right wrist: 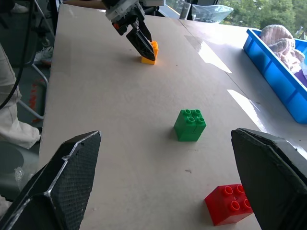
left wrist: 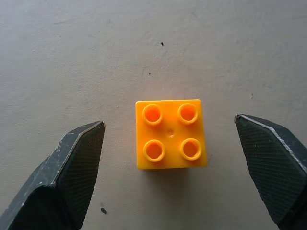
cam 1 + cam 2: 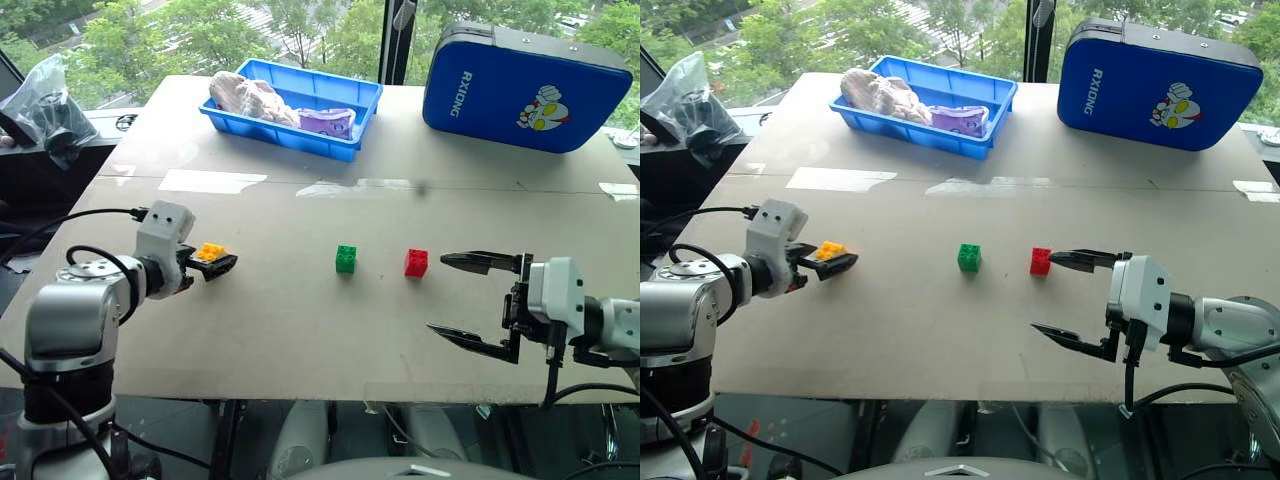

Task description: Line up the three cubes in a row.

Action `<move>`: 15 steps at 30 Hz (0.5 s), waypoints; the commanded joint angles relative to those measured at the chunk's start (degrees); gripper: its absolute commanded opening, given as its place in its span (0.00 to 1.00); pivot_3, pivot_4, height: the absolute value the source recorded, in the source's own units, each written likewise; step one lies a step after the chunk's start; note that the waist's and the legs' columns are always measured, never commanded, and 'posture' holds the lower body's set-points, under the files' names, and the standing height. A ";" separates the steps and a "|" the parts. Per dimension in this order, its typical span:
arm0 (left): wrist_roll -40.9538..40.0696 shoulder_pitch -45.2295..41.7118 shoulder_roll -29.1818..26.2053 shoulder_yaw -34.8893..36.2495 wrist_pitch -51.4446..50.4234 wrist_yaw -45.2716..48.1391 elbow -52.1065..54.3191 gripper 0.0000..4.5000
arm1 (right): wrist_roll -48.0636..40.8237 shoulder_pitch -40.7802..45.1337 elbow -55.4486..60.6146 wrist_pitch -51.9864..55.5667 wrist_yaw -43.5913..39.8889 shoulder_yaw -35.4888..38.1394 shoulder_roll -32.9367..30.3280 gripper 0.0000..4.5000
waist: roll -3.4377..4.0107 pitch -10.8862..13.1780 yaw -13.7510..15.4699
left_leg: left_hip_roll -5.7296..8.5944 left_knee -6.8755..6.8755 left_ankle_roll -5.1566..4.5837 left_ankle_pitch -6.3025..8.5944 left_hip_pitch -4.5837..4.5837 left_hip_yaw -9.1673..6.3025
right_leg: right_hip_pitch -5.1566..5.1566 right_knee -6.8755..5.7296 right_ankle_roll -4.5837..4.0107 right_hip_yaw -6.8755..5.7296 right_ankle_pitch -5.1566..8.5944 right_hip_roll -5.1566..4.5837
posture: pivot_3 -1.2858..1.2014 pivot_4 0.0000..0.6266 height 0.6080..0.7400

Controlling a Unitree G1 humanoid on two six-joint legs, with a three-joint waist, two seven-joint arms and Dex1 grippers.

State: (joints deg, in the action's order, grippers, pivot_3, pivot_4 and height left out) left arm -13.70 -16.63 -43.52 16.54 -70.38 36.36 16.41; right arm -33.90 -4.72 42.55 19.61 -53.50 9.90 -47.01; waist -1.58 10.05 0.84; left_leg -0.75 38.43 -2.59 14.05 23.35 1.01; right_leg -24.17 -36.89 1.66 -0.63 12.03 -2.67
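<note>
The yellow-orange cube (image 2: 170, 134) rests studs-up on the grey table (image 3: 280, 330) at the left. My left gripper (image 3: 216, 259) hangs over it, open, with a black finger (image 2: 79, 163) on either side and a gap to each. Near the middle of the table stands the green cube (image 3: 346, 259), and the red cube (image 3: 416, 263) sits a short way to its right. My right gripper (image 3: 438, 294) is open wide just right of the red cube, pointing left, and holds nothing. The green cube (image 1: 190, 125) and red cube (image 1: 229, 203) lie between its fingers' line of sight.
A blue tray (image 3: 290, 135) with cloth items stands at the back centre. A blue zip case (image 3: 520, 90) stands at the back right. A black plastic-wrapped bundle (image 3: 45, 105) sits off the table's left edge. The table's front edge runs below both grippers.
</note>
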 commanded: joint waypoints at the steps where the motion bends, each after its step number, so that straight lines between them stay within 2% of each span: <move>1: -0.02 -0.04 -1.35 -0.96 3.25 -0.70 -1.49 0.99 | -0.30 -0.39 1.88 -1.18 -0.36 2.34 -0.77 1.00 | 0.00 0.00 0.00 | 0.01 0.00 0.00 0.00 0.00 0.00 | 0.00 0.00 -0.01 0.00 0.00 -0.01 | 0.52 0.24 1.00; 2: -0.04 0.08 -1.72 -1.37 3.90 -0.58 -2.04 0.99 | -0.28 -0.51 1.95 -1.17 -0.33 2.48 -0.85 1.00 | 0.00 0.00 0.01 | 0.01 0.00 0.00 0.00 -0.01 0.01 | 0.00 0.00 -0.01 0.00 0.00 -0.02 | 0.52 0.24 1.00; 3: -0.23 0.30 -1.98 -1.67 4.65 -0.23 -2.47 0.87 | -0.29 -0.66 2.03 -1.18 -0.31 2.68 -0.93 1.00 | 0.00 0.00 0.00 | 0.01 0.00 0.00 0.00 -0.01 0.00 | 0.00 0.00 -0.03 0.00 0.01 -0.02 | 0.52 0.24 1.00; 6: -0.74 1.10 -2.40 -2.02 6.44 0.31 -3.67 0.64 | -0.24 -1.08 2.12 -1.28 -0.22 3.07 -1.13 1.00 | 0.00 0.00 -0.01 | 0.01 -0.01 0.00 0.00 -0.01 0.01 | 0.00 0.00 -0.04 0.01 0.02 -0.04 | 0.52 0.24 1.00; 8: -0.60 1.88 -3.01 -2.14 8.30 0.79 -4.93 0.42 | -0.25 -1.41 2.26 -1.31 -0.18 3.34 -1.23 1.00 | 0.00 0.00 0.00 | 0.01 -0.02 0.00 0.00 -0.01 0.02 | 0.00 0.00 -0.09 0.01 0.05 -0.07 | 0.52 0.24 1.00; 10: -0.64 2.35 -3.89 -2.41 10.88 1.86 -6.29 0.29 | -0.24 -1.43 2.38 -1.21 -0.06 3.37 -1.24 1.00 | 0.00 -0.01 0.00 | 0.01 -0.02 0.00 0.00 -0.02 0.01 | 0.00 0.00 -0.09 0.02 0.05 -0.09 | 0.52 0.24 1.00; 15: -3.69 2.86 -6.70 -2.58 22.92 11.21 -9.71 0.29 | -0.16 -1.18 2.25 -1.12 0.10 3.13 -1.18 1.00 | 0.01 -0.01 0.00 | 0.00 -0.04 0.00 0.00 -0.03 0.02 | 0.00 0.00 -0.11 0.07 0.06 -0.13 | 0.52 0.24 1.00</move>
State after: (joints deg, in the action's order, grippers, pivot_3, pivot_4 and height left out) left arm -16.17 -13.29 -48.66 13.07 -52.79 44.04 6.64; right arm -33.86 -6.17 42.85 19.55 -53.42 11.72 -47.83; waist -1.57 10.04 0.84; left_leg -0.74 38.39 -2.58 14.05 23.32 1.03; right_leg -24.18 -36.89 1.54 -0.55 12.09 -2.82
